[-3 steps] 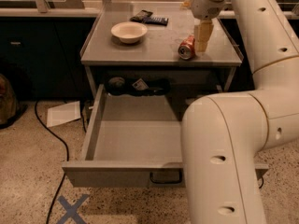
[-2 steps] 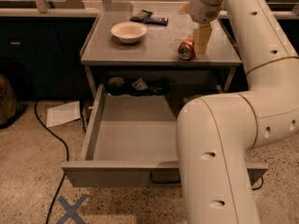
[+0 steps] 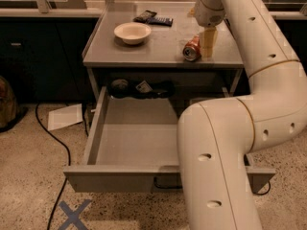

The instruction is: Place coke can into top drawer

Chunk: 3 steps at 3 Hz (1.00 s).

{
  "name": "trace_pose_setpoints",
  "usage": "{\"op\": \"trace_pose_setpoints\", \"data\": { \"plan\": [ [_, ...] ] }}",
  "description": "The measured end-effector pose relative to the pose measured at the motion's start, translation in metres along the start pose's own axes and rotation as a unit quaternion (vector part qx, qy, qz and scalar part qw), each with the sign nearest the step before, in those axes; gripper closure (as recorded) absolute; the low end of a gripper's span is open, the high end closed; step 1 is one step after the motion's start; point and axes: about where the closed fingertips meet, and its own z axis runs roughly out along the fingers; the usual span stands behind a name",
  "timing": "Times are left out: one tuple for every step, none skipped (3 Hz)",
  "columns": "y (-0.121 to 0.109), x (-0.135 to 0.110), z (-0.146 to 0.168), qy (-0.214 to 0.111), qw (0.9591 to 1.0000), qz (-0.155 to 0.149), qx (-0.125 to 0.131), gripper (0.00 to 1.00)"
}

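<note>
Since a second ago, the gripper (image 3: 207,43) has dropped slightly toward the tabletop (image 3: 158,49). It now sits just right of the coke can (image 3: 192,49), at the table's right side. The wrist joint (image 3: 209,8) has moved down and a touch left. The near arm link (image 3: 216,166) has swung left, covering more of the right half of the open top drawer (image 3: 129,143).

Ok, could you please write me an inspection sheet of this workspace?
Surface: flat grey tabletop, holding several things.
Job's things: small red-orange metal coke can lies on its side on the tabletop; wide shallow grey metal top drawer stands open, can not inside.
Clutter: cream round bowl, flat black items on tabletop; dark objects at drawer's back.
Grippers: gripper low over tabletop, close beside the can.
Cables: black cable on floor.
Surroundings: white paper sheet, blue tape cross.
</note>
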Motion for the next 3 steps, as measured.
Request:
{"op": "trace_pose_setpoints", "data": {
  "plan": [
    [-0.003,0.003,0.007,0.006,0.9999,0.011,0.003,0.00],
    [0.003,0.002,0.017,-0.007,0.9999,0.011,-0.007,0.00],
    [0.008,0.000,0.025,-0.020,0.9996,0.005,-0.016,0.00]
  ]
}}
